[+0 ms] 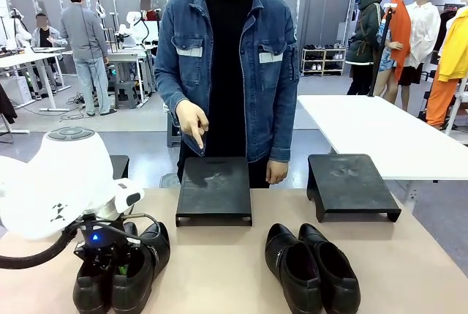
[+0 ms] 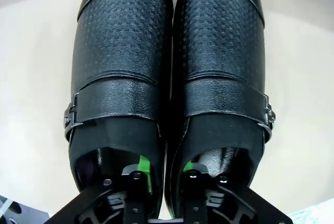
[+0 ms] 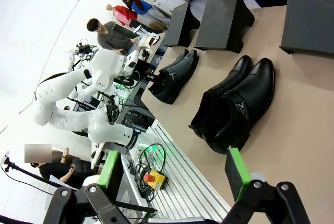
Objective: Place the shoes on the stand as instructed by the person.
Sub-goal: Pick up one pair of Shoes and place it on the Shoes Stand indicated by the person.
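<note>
A buckled pair of black shoes (image 1: pixel 124 274) stands at the table's front left. My left gripper (image 1: pixel 117 259) is down on it. In the left wrist view one green-padded finger (image 2: pixel 143 169) sits inside each shoe (image 2: pixel 122 62), and the jaws are shut on the two touching inner walls. Another pair of black shoes (image 1: pixel 311 266) stands at the front right, also seen in the right wrist view (image 3: pixel 235 104). The person (image 1: pixel 227 58) points a finger down at the middle stand. My right gripper (image 3: pixel 172 169) hangs open and empty, off the table's edge.
A second black stand (image 1: pixel 351 182) sits at the back right of the tan table (image 1: pixel 219 263). A white table (image 1: pixel 380 131) stands behind on the right. Bare tabletop lies between the two pairs.
</note>
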`<state>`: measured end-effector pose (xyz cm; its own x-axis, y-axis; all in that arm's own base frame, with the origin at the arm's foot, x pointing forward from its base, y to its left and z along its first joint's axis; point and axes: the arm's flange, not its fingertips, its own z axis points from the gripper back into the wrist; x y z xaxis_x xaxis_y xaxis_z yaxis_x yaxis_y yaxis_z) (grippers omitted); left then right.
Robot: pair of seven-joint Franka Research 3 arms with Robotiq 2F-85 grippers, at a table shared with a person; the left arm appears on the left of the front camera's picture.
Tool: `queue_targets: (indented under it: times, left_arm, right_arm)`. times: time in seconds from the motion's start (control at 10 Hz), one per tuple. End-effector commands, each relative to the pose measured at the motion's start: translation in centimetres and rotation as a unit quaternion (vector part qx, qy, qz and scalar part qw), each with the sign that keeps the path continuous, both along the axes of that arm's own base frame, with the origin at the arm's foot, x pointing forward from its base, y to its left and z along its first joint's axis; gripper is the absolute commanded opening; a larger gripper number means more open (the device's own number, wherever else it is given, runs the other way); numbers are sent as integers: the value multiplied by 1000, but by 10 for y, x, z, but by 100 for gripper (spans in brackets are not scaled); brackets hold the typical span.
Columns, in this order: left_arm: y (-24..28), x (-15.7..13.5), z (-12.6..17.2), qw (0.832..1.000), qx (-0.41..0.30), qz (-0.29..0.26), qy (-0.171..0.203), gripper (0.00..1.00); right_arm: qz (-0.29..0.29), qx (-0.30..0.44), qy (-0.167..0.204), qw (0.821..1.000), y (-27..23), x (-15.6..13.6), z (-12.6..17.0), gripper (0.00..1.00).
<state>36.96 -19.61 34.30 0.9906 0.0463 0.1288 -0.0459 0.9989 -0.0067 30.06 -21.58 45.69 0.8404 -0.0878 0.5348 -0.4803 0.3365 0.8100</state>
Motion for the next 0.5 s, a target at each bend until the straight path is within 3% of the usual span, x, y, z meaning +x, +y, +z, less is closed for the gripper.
queue_targets:
  times: [0.0, 0.2, 0.4]
  left_arm:
    - [14, -25, -10, 1000, 15, 16, -3, 0]
    - [17, -21, 5, 1000, 16, 22, -14, 0]
    - [21, -15, 39, 999, -5, 30, -25, 0]
  right_arm:
    - [1, 3, -12, 1000, -1, 1, 2, 100]
    - [1, 3, -12, 1000, -1, 1, 2, 100]
    - [1, 3, -12, 1000, -1, 1, 2, 100]
